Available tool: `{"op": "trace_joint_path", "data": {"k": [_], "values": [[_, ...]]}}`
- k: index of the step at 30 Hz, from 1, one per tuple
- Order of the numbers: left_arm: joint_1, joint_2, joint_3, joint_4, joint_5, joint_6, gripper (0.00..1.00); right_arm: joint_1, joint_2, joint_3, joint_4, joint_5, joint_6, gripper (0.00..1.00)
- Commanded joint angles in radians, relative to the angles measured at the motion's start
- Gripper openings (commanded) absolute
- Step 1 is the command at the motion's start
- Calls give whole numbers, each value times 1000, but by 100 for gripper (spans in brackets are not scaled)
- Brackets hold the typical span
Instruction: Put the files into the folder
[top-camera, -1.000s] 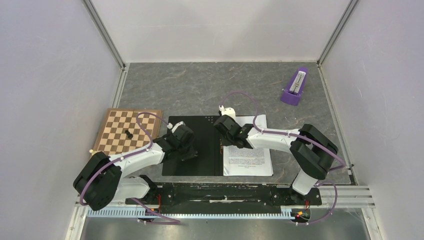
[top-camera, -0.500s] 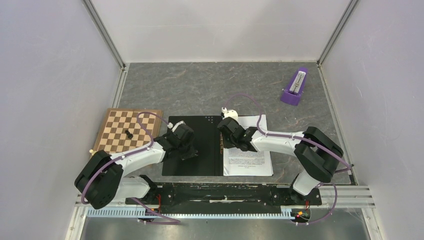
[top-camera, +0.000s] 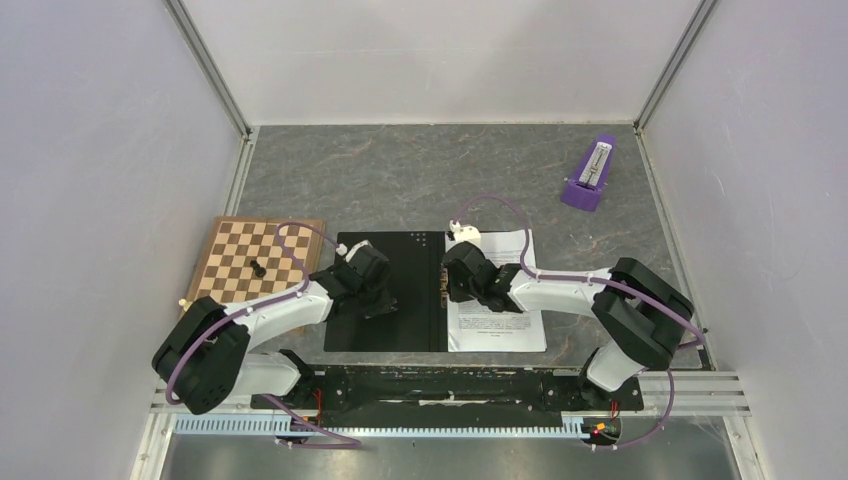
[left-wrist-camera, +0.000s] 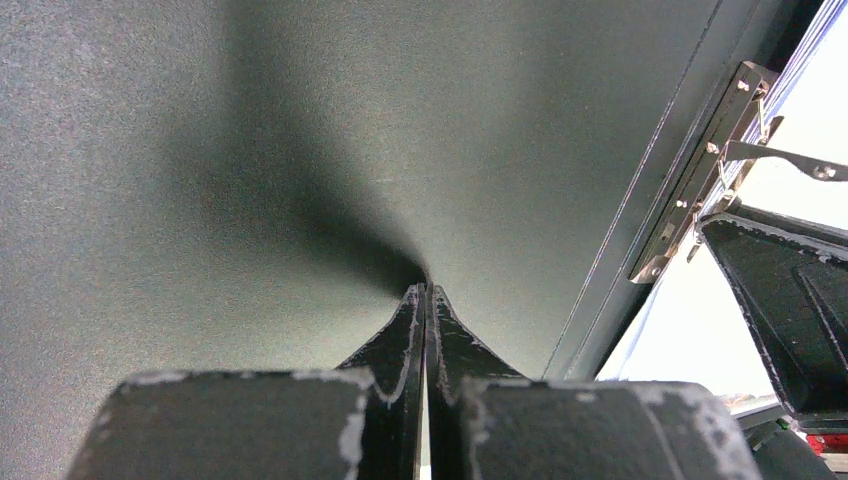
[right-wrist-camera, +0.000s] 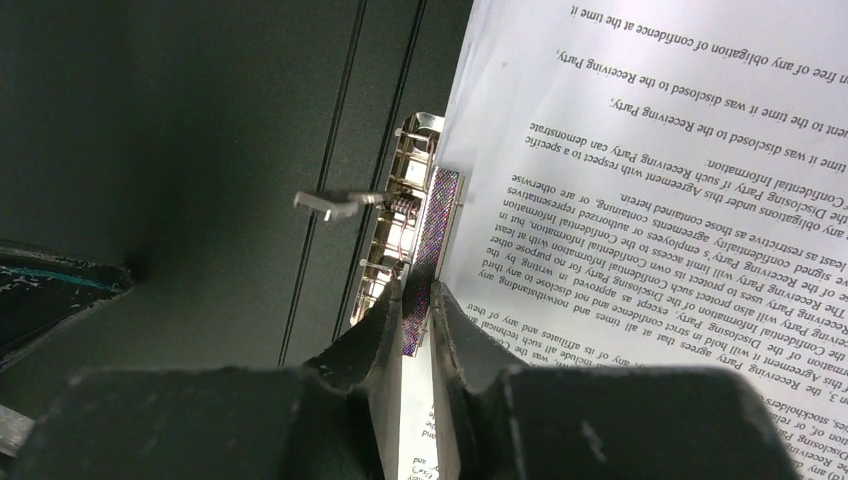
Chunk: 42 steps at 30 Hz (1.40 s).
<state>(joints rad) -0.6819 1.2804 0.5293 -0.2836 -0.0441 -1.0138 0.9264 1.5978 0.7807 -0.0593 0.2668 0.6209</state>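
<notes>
Grey marbled table (top-camera: 400, 170) with white walls around it is your workspace, and the folder (top-camera: 410, 265) lies open and flat on it, black inside facing up.

Your left gripper (top-camera: 378, 305) is clenched tight with nothing between its fingers. In the left wrist view its tips (left-wrist-camera: 424, 293) press straight down on the bare black cover. From that tool, the spine runs off to the right, and the metal clip (left-wrist-camera: 700, 190) sits beyond it with its lever lifted.

Your right gripper (top-camera: 455, 290) is at the spine, tips pointing toward the near edge. In the right wrist view the gripper (right-wrist-camera: 418, 300) is narrowed onto the clip's flat bar, one finger against each side of it, so it is grasping the metal clip (right-wrist-camera: 405, 225). The files (right-wrist-camera: 650, 200) lie just to the right of those fingers, printed side up, their left edge along the bar. Seen from above, the files (top-camera: 500, 330) cover the half of the folder under your right arm.

Beyond your left gripper's outer side, a chessboard (top-camera: 235, 265) lies just beside the folder, one dark piece (top-camera: 258, 268) standing on it. A purple wedge-shaped object (top-camera: 590, 178) stands well apart from your right gripper, toward the far right corner.
</notes>
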Motion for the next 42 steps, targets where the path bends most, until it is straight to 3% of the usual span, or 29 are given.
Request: {"op": "trace_joint_path", "data": {"k": [1,9,15,30,42], "values": [[8,20,6,-35,-18,-41,3,2,-2,-48,-8,33,-22,11],[8,30,11,-31,-6,-49,2,2,34,-60,29,24,-7,3],[8,31,17,-27,-1,-47,2,0,62,-58,18,61,11,3],[8,33,74,-2,72,-29,3,-130,85,-78,-11,87,-163,2],[8,12,72,-82,-96,16,5,-157,58,-5,-42,-2,-238,5]]}}
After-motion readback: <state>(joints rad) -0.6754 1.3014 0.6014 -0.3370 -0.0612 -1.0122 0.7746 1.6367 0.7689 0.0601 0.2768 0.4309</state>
